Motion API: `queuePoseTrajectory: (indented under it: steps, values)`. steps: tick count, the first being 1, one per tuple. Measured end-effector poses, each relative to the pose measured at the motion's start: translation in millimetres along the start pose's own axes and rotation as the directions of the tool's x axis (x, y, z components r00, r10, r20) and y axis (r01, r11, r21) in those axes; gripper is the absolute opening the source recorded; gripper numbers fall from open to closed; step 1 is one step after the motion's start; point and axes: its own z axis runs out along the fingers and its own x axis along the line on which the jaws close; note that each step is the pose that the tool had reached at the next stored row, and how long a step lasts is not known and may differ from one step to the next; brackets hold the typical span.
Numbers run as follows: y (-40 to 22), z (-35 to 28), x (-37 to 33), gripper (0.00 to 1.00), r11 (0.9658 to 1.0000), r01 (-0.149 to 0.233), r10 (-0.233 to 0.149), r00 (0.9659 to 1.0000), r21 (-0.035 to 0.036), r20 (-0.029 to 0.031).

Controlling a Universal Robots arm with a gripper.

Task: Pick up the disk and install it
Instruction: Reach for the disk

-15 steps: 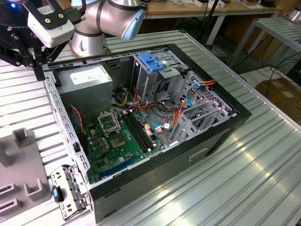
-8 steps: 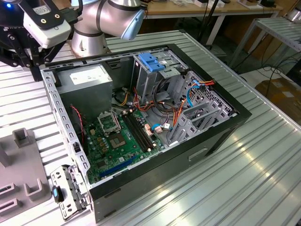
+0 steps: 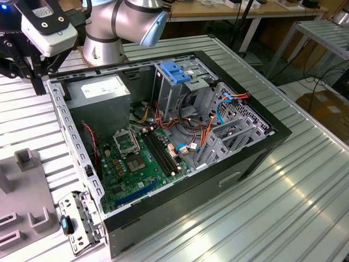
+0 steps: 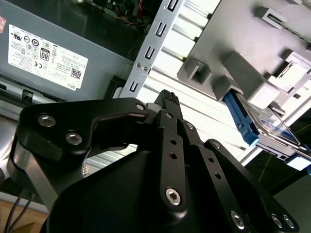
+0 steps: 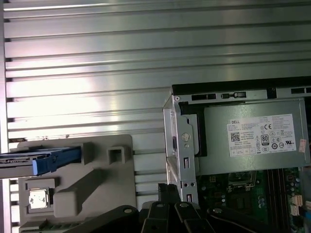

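Silver ribbed tabletop (image 3: 305,207): in the exterior view it carries an open black computer case (image 3: 251,164), with the motherboard (image 3: 142,158) and grey power supply (image 3: 103,93) bared.
Fixture (image 3: 24,191): a grey block plate on the tabletop at the exterior view's left edge, beside the case.
Gripper (image 3: 37,86): black, hanging from the arm (image 3: 103,33) above the tabletop, just outside the case corner nearest the power supply.
Blue-handled bracket (image 3: 175,71): sits atop the grey drive cage (image 3: 180,95) inside the case.
Gripper, second wrist view (image 4: 167,97): the fingers are drawn together with nothing between them. The tip is over the ribbed strip between the case rim and the fixture (image 4: 233,29).
Disk, second wrist view (image 4: 272,127): silver, seated in the fixture with its blue rail turned towards the gripper. It is well apart from the tip and untouched.
Disk, first wrist view (image 5: 48,160): seen edge-on as a thin silver slab with a blue rail, held at the fixture's (image 5: 119,179) outer end.
Gripper, first wrist view (image 5: 167,190): clenched and empty, just beside the case's corner frame. The fixture's raised blocks lie between it and the disk.
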Motion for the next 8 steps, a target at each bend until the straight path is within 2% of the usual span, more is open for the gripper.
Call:
queuePoseTrajectory:
  steps: [8]
  values:
    - [-0.5,-0.1,6.0,0.11,1.0000,0.000,0.000,1.0000,0.0000,0.0000]
